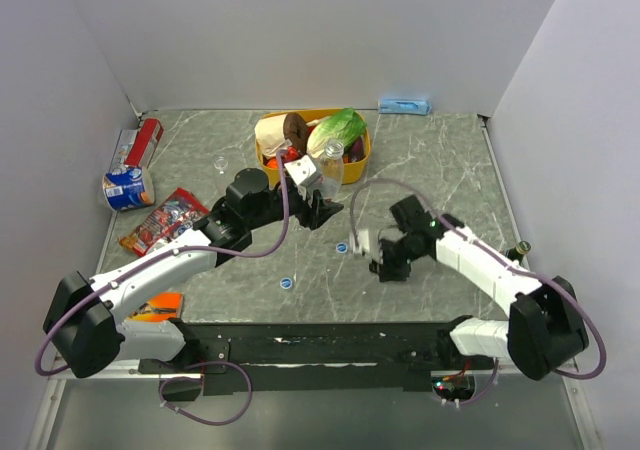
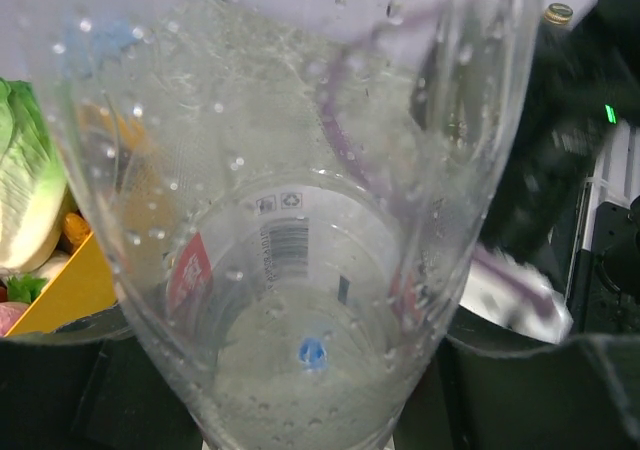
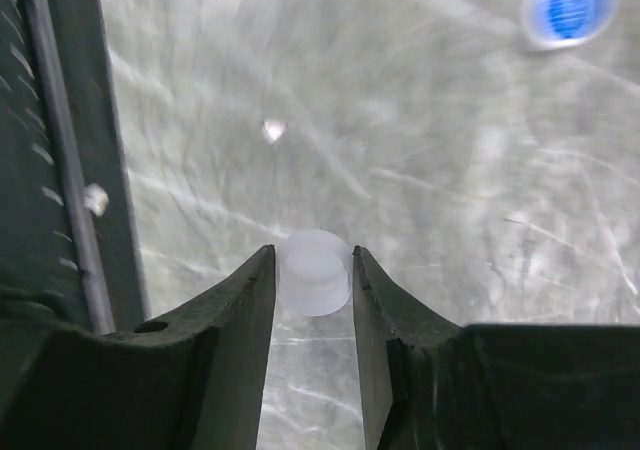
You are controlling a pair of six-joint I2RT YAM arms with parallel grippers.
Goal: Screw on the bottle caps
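Right gripper (image 3: 312, 262) pinches the whitish cap (image 3: 315, 278) mid-way across the worktop (image 1: 450, 170). Left gripper (image 1: 318, 208) clasps a clear bottle (image 1: 332, 162) nearer the far edge

A robotics lab test cell. A grey marble-patterned table (image 1: 440, 160) is boxed in on three sides by plain white panels (image 1: 300, 30), like a purpose-built enclosure. A yellow tub (image 1: 364, 156) of food items, a lettuce (image 1: 340, 130) among them, stands near the back of the table as a prop. In front of the tub, a left arm (image 1: 160, 265) and a right arm (image 1: 480, 265), both white and black, reach in from a black mounting rail (image 1: 320, 345) at the near edge, trailing purple cables (image 1: 287, 210). Left of the tub lie snack packets (image 1: 165, 220). In front of it sit loose blue bottle caps (image 1: 342, 247). Behind the tub and to its right, a small blue pack (image 1: 404, 105) lies against the back panel.
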